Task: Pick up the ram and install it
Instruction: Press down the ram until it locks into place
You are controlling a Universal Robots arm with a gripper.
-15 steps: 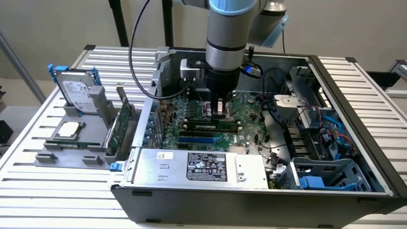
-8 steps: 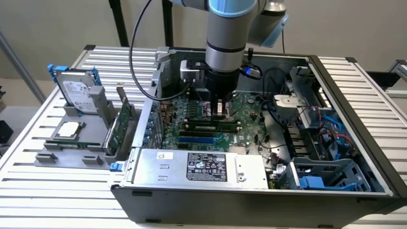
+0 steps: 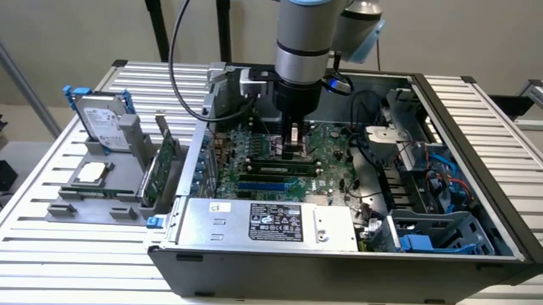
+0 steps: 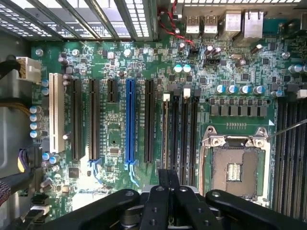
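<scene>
Gripper [image 3: 293, 147] hovers low over the motherboard [image 3: 335, 166] inside the open computer case [image 3: 475, 159], fingers [image 4: 169, 184] closed on the ram [image 3: 293, 136] (held upright above the memory slots [image 3: 280, 169]).

hidden: end effector [image 3: 294, 151] fingertips behind wrist | cut off: arm [image 3: 306, 38] at frame top

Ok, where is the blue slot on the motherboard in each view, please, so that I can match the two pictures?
Exterior view: the blue slot lies on the motherboard, between the gripper and the silver power supply.
Wrist view: the blue slot runs among the black slots, with one end near the gripper.
Shared landmark: the gripper, low over the board beside that slot.
</scene>
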